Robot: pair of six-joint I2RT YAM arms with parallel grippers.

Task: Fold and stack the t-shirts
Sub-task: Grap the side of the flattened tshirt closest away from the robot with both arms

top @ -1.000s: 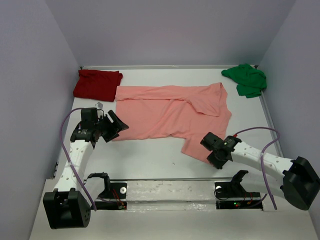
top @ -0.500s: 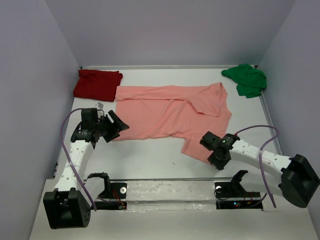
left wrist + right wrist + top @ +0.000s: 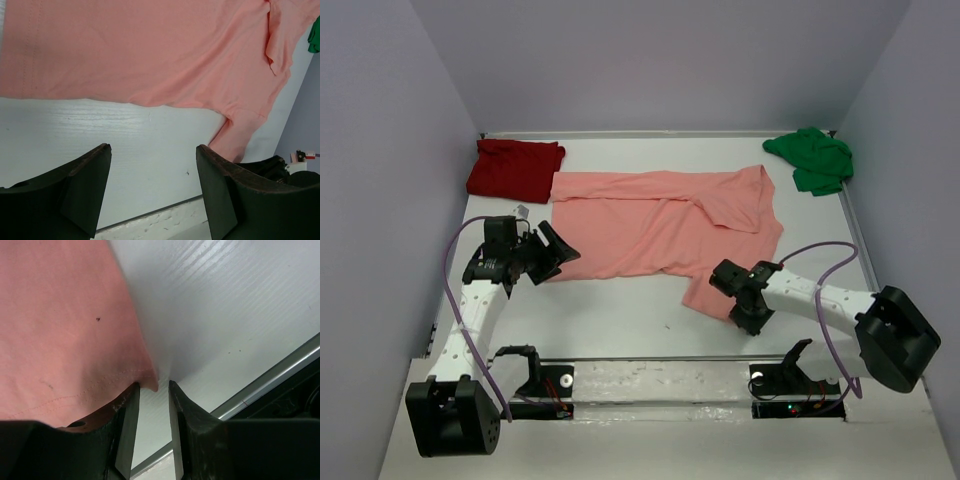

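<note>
The salmon-pink cloth t-shirt lay spread and rumpled across the middle of the white tabletop, with part of it folded over on itself toward 2 o'clock. The left fingers stood wide apart and held nothing. They hung over bare tabletop just off the shirt's 8 o'clock corner, and its near hem lay beyond their tips. The right fingers were at the shirt's 5 o'clock corner, narrowly apart, with tabletop showing in the gap. The stitched hem corner lay right at their tips, against one of them, and was not visibly pinched between them. The folded dark red t-shirt lay at 10 o'clock, just beside the pink one's edge. The crumpled bright green t-shirt sat at 2 o'clock, apart from both.
</note>
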